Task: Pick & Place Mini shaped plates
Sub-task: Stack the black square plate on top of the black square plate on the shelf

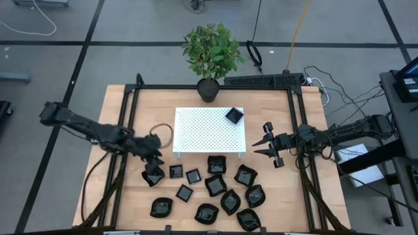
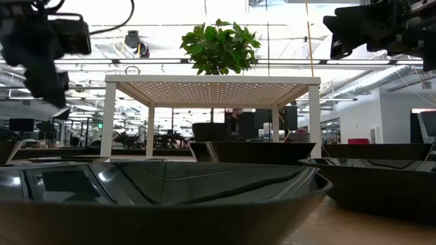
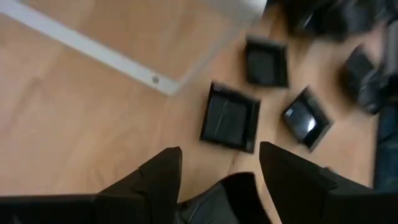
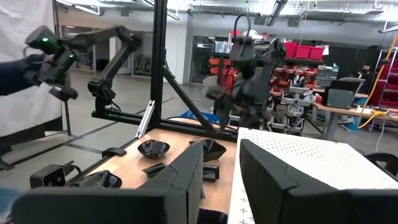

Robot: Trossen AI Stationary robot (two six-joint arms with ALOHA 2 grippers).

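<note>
hovering above the table's (image 1: 117,98) nine-o'clock area, the left gripper (image 1: 154,164) is seen with its fingers (image 3: 158,180) spread apart, a glossy black dish (image 1: 153,177) lying just beneath them; whether it is touched cannot be told. in the left wrist view three square mini plates (image 3: 230,117) are shown flat on the wood, shallow, dark and shiny, with raised rims. the remaining mini shaped plates (image 1: 230,201) are scattered between five and seven o'clock of the white perforated platform (image 1: 209,130): squares, leaf shapes and rounded dishes, all black and reflective, some touching one another. one small square plate (image 1: 234,115) is set on the platform's top, at its one-o'clock corner. the right gripper (image 1: 264,148) is held above the table at three o'clock of the platform, its fingers (image 4: 186,168) parted with nothing between them. a potted plant (image 1: 210,55) stands at twelve o'clock, just behind the platform. in the low view a wide black dish (image 2: 157,197) fills the foreground.
</note>
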